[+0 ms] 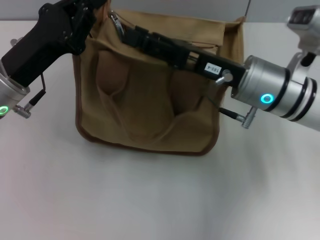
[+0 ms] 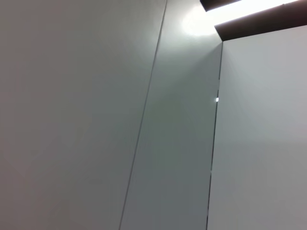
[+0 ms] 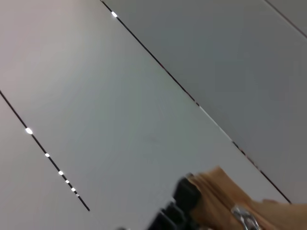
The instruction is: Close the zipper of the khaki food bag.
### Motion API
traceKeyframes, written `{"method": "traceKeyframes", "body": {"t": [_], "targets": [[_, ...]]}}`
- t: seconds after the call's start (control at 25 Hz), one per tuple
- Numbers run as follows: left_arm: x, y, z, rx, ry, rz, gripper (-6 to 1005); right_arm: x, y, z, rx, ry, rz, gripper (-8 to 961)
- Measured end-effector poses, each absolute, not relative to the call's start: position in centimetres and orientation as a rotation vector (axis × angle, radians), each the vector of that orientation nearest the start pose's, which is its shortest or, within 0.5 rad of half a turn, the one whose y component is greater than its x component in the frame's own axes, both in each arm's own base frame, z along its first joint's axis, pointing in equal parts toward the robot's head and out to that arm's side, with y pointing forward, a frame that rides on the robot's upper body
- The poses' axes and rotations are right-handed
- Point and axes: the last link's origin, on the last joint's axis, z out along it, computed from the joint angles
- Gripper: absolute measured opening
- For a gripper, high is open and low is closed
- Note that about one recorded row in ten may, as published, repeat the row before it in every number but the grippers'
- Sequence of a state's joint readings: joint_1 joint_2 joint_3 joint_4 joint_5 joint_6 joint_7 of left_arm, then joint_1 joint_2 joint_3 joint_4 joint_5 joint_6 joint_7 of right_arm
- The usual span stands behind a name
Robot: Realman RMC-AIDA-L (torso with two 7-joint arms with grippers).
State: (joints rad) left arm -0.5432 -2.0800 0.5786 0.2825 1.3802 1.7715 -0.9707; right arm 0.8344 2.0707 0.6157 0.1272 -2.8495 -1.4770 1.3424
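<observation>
White tabletop holds the khaki food bag. We reach our right hand across its top to the zipper; our left hand meets its corner. We cannot tell either grip.

Worktop is just a plain white table, matte, with soft shadows on it. Only thing sitting directly on it is the khaki food bag, standing upright toward the far edge, roughly mid-width. Its brown-piped bottom rests flat on the surface, pockets facing the near edge.
</observation>
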Motion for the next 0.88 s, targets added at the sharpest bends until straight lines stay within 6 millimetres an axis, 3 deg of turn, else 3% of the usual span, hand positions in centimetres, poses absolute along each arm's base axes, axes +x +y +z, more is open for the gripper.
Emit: {"method": "traceKeyframes", "body": {"t": [0.52, 0.88], "targets": [[-22.1, 32.2, 2.0, -2.163, -0.319, -1.557, 34, 13.8, 35.2, -9.6, -2.578, 1.107, 1.408, 804], [-22.1, 32.0, 1.8, -2.168, -0.324, -1.564, 35, 12.9, 34.9, -9.9, -2.587, 1.029, 1.441, 786]]}}
